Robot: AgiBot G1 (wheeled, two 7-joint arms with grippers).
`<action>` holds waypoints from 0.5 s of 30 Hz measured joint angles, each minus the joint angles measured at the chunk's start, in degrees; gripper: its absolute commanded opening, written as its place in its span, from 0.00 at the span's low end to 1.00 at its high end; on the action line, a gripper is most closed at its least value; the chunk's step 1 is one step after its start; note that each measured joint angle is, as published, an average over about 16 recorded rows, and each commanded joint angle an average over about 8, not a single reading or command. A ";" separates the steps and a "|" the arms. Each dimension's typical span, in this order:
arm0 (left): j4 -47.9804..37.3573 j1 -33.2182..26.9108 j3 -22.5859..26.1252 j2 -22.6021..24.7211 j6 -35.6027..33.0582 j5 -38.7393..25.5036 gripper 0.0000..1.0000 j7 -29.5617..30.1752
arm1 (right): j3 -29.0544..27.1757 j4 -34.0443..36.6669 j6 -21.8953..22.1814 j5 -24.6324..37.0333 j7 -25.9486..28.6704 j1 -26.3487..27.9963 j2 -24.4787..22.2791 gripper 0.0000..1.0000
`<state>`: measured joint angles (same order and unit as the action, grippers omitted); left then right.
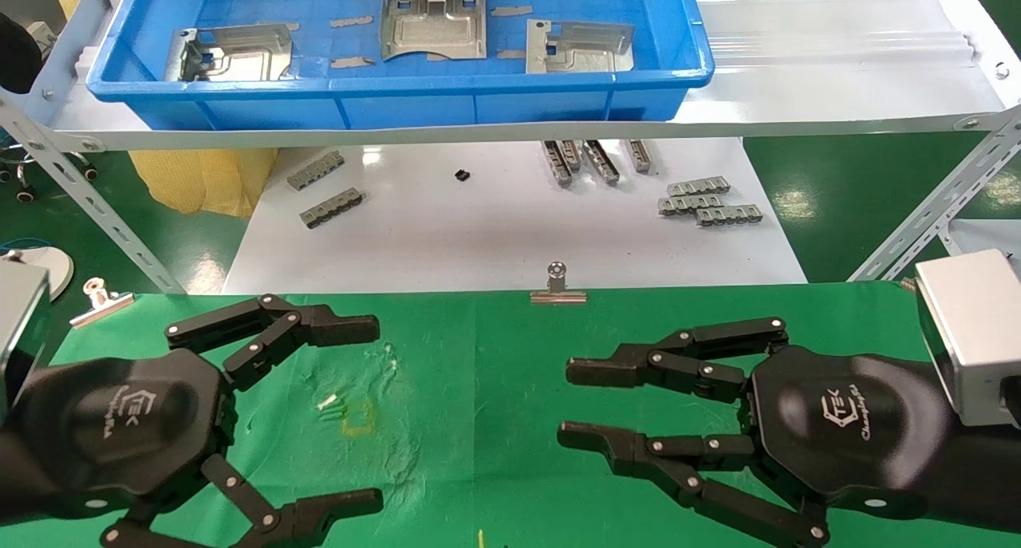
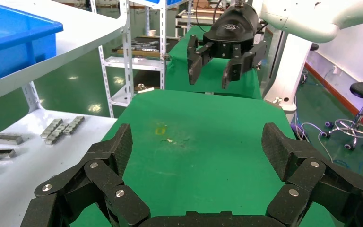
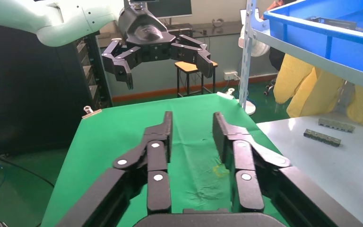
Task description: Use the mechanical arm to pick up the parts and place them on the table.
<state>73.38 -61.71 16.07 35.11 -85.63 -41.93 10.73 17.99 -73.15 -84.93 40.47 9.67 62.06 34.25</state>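
Three silver sheet-metal parts lie in the blue tray (image 1: 399, 93) on the shelf: one at the left (image 1: 235, 52), one in the middle (image 1: 435, 21), one at the right (image 1: 578, 47). My left gripper (image 1: 375, 412) hovers open and empty over the left of the green table (image 1: 478, 452); it also shows in its own wrist view (image 2: 196, 142). My right gripper (image 1: 570, 400) hovers open and empty over the right of the table, its fingers closer together (image 3: 191, 127). Both grippers point toward each other across the middle of the cloth.
Small grey toothed bars (image 1: 710, 201) lie on the white board (image 1: 494, 237) under the shelf. Binder clips (image 1: 557, 286) hold the cloth's far edge. A yellow mark (image 1: 357, 420) sits on the cloth between the grippers. Angled shelf legs (image 1: 933, 213) stand at both sides.
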 measured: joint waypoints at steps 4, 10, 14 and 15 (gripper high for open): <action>0.01 0.01 0.00 -0.01 0.00 0.00 1.00 0.00 | 0.00 0.00 0.00 0.00 0.00 0.00 0.00 0.00; -0.12 -0.40 -0.18 -0.09 0.10 0.05 1.00 -0.01 | 0.00 0.00 0.00 0.00 0.00 0.00 0.00 0.00; -0.97 -2.47 -0.34 -0.02 0.78 -0.63 1.00 0.20 | 0.00 0.01 0.00 0.00 -0.01 0.01 0.00 0.00; -1.39 -3.34 -0.32 0.11 1.07 -1.03 1.00 0.29 | 0.01 0.01 0.00 0.00 -0.01 0.01 0.00 0.00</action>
<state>71.99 -65.05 15.75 35.22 -84.56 -42.96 11.02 17.99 -73.14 -84.93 40.47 9.66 62.06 34.25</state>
